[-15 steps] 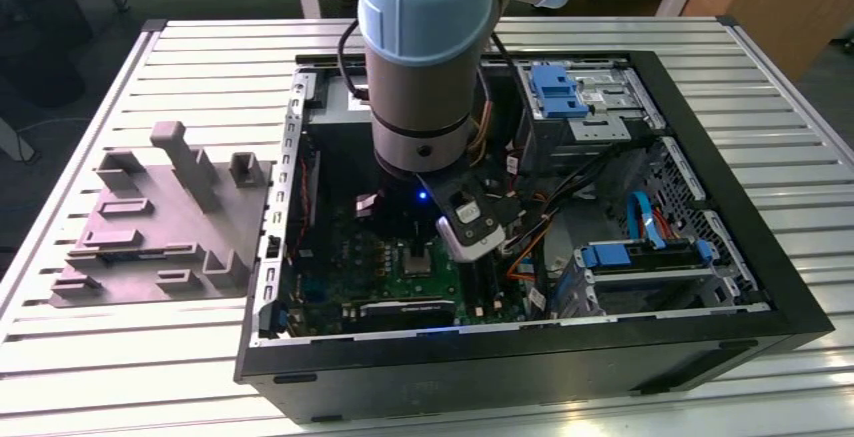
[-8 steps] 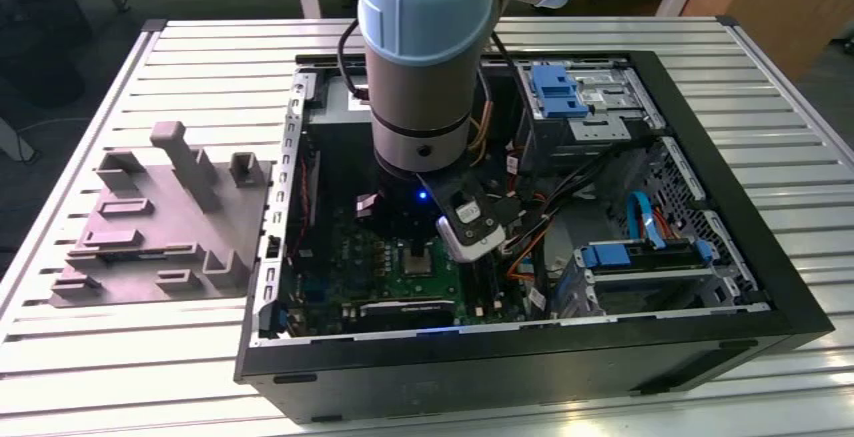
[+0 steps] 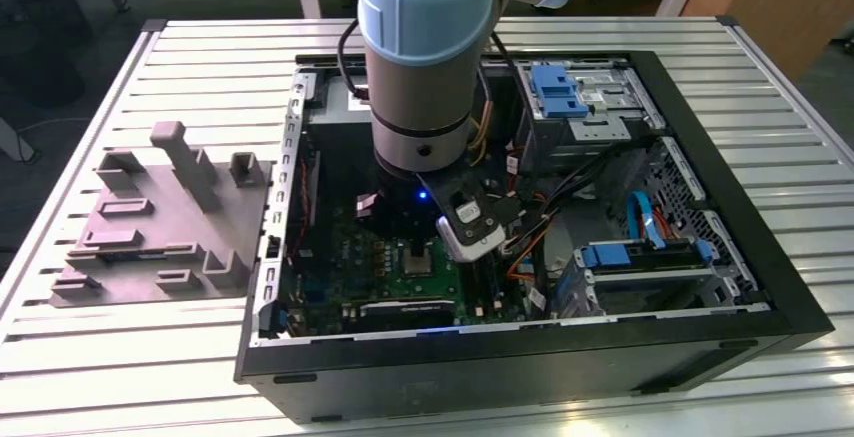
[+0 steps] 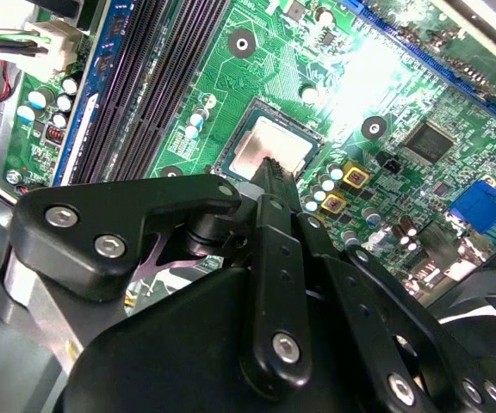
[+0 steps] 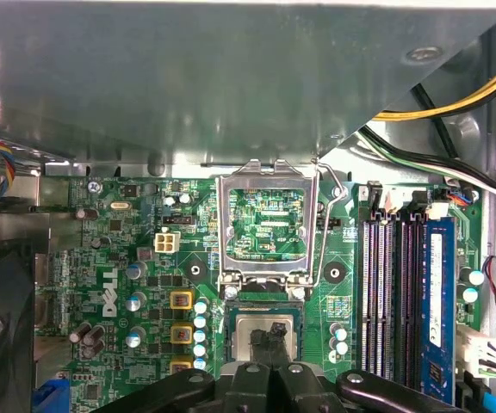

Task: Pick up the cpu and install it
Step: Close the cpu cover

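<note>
Inside the open black computer case [image 3: 747, 287], which lies on its side on the pale slatted metal tabletop [image 3: 200, 357], I have the silver-and-blue robot arm [image 3: 424, 67] reaching straight down over the green motherboard [image 5: 145, 258]. The black hand [image 5: 271, 331] hangs low above the processor socket, and in both wrist views its 2 fingers look drawn together at the tips with nothing between them. The cpu [image 5: 241, 334], a small flat square chip with a silvery-grey metal top, lies flat in the socket, and the fingertips [image 4: 274, 168] sit over the middle of its top face; whether they press on it or hover just above it I cannot tell. Just beside the socket, in the first wrist view, the hinged metal load frame [image 5: 223, 228] stands flipped open, and the board shows through its square window. Long black memory slots [image 5: 386, 292] run along 1 side of the socket. Outside the case, toward the exterior view's left, the large grey moulded tray with raised blocks [image 3: 147, 227] rests on the tabletop, well apart from the hand.
</note>
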{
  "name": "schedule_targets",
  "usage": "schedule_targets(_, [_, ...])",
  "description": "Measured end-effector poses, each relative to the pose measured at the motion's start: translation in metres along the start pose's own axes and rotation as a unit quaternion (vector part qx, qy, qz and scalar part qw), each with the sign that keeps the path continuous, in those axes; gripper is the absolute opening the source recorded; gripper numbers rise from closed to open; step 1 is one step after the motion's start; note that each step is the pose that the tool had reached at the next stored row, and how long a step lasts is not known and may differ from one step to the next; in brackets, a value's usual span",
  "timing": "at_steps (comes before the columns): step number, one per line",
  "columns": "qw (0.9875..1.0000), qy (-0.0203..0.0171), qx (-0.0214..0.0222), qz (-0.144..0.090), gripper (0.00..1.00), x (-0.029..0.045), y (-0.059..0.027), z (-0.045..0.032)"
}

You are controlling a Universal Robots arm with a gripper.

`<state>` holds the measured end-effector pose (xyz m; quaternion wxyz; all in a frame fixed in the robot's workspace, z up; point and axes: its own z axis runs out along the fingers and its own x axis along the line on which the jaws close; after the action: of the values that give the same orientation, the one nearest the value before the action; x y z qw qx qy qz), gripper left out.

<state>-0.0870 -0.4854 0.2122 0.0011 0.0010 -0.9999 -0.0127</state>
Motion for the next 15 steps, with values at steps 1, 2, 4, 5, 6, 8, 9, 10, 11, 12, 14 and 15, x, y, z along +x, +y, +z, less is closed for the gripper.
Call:
schedule_targets(1, [1.0,0.0,0.0,0.0,0.11,0.0,0.0,0.0])
schedule_targets(2, [1.0,0.0,0.0,0.0,0.11,0.0,0.0,0.0])
schedule_targets(4, [1.0,0.0,0.0,0.0,0.11,0.0,0.0,-0.0002])
schedule_targets(5, [1.0,0.0001,0.0003,0.0,0.11,0.0,0.0,-0.0016])
schedule_targets(6, [1.0,0.0001,0.0002,0.0,0.11,0.0,0.0002,-0.0035])
schedule_targets(8, [1.0,0.0,0.0,0.0,0.11,0.0,0.0004,-0.0085])
schedule_targets(9, [1.0,-0.0001,0.0,0.0,0.11,0.0,0.0007,-0.0123])
schedule_targets(10, [1.0,-0.0002,0.0,0.0,0.11,0.0001,0.0008,-0.0155])
schedule_targets(11, [1.0,-0.0003,0.0,0.0,0.11,0.0001,0.0009,-0.0185])
schedule_targets(12, [1.0,-0.0003,0.0,0.0,0.11,0.0001,0.001,-0.0215])
schedule_targets(14, [1.0,-0.0003,0.0,0.0,0.11,0.0002,0.0013,-0.0292])
schedule_targets(15, [1.0,-0.0003,0.0001,0.0,0.11,0.0002,0.0016,-0.0333])
